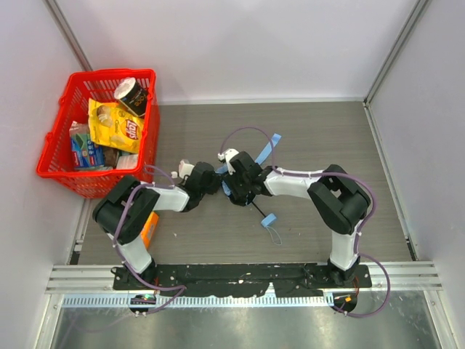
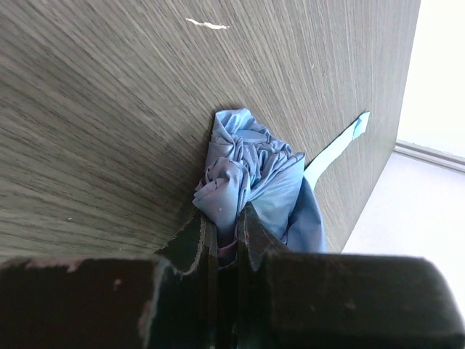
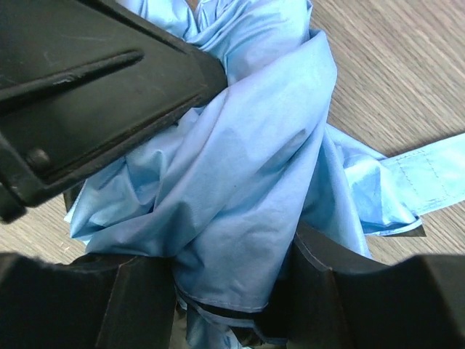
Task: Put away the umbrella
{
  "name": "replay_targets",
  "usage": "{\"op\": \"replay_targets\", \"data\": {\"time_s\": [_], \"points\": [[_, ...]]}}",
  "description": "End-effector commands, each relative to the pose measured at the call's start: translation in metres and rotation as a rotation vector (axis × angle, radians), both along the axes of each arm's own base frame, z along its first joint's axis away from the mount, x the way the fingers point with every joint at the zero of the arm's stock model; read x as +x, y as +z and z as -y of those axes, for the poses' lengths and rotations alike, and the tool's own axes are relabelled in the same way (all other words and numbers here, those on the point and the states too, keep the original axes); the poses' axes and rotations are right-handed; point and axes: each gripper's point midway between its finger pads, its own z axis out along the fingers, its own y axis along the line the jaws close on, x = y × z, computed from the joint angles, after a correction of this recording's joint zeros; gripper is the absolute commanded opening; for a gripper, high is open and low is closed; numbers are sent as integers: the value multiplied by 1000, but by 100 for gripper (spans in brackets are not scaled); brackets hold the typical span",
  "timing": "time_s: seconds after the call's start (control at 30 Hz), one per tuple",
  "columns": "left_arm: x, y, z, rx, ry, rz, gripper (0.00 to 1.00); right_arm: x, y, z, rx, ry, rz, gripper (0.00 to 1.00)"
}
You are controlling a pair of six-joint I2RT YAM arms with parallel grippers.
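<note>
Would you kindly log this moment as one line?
left gripper: shut on umbrella | right gripper: gripping umbrella cloth | umbrella: bunched between both grippers

Wood-grain table [image 1: 327, 145], pale walls on three sides. Far left: red basket [image 1: 54, 156] holding a yellow snack bag [image 1: 116, 127], a dark cup [image 1: 133, 94] tilted on top, and a blue packet [image 1: 87, 153]. Orange item [image 1: 150, 229] lies near left, beside the left arm's elbow. Both arms reach inward to mid-table. Left gripper [image 1: 211, 179] and right gripper [image 1: 234, 186] sit close together over the light-blue umbrella [image 1: 227, 189]; how the jaws stand can't be made out from above. Blue strap [image 1: 275, 142] trails to the far side. Thin black shaft [image 1: 256, 208] runs to the near right, ending in a blue tab [image 1: 269, 218].
</note>
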Motion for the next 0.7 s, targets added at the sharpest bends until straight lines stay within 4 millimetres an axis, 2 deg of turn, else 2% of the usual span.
{"op": "replay_targets", "data": {"time_s": [0.0, 0.13, 0.23, 0.33, 0.43, 0.5, 0.67], "points": [[-75, -69, -34, 229, -96, -255, 0, -22, -62, 18, 44, -4, -185, 1], [-62, -45, -31, 234, -146, -116, 0, -29, -58, 13, 133, 41, -228, 1], [-57, -30, -25, 207, -192, -46, 16, -38, -53, 4, 236, 80, -284, 1], [-58, -23, -13, 189, -267, -24, 22, -46, -44, -3, 352, 107, -371, 1], [-59, -21, -10, 194, -303, -13, 19, -52, -30, -11, 467, 125, -453, 1], [-60, -21, -11, 217, -319, -3, 13, -54, -19, -13, 555, 119, -514, 1], [-57, -20, -8, 252, -367, 15, 3, -55, -1, -11, 680, 100, -621, 1]]}}
